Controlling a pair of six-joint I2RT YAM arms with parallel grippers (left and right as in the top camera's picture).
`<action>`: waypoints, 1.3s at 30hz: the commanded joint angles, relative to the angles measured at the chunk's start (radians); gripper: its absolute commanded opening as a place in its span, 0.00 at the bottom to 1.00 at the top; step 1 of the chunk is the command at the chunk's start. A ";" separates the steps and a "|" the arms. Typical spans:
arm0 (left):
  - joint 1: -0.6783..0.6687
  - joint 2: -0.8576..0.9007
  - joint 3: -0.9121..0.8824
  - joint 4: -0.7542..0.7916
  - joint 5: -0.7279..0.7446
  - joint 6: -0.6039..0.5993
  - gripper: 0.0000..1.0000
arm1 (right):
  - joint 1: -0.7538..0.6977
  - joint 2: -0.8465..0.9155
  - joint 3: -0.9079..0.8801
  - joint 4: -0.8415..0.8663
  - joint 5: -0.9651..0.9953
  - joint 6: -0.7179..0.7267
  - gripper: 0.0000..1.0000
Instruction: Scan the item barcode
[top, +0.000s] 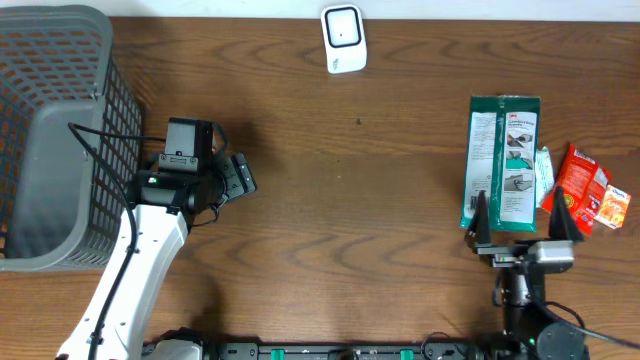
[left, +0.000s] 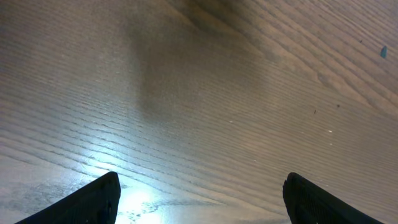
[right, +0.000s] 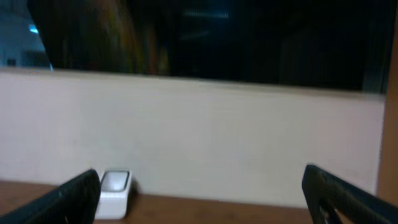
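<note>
Wood table (top: 350, 200): one basket (top: 50, 130), one scanner (top: 343, 38), one green package (top: 502, 160), two red packets (top: 582, 185). Package flat at right, long axis far-to-near, just beyond right gripper (top: 521, 215). Right gripper and left gripper (top: 243, 175) both spread, empty.

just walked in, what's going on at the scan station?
Nothing is held yet. The right claw is open at the near end of the green package, which lies flat on the table beside some red packets. The left claw, also open, hangs over bare wood next to the grey basket. The white scanner sits at the far edge, untouched.
</note>
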 joint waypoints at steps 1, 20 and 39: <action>0.002 0.001 0.003 -0.003 -0.009 0.003 0.85 | -0.002 -0.007 -0.041 -0.006 -0.012 0.019 0.99; 0.002 0.001 0.003 -0.003 -0.009 0.003 0.85 | -0.010 -0.007 -0.042 -0.409 0.054 0.122 0.99; 0.002 0.001 0.003 -0.003 -0.009 0.003 0.85 | -0.010 -0.006 -0.041 -0.420 0.055 0.121 0.99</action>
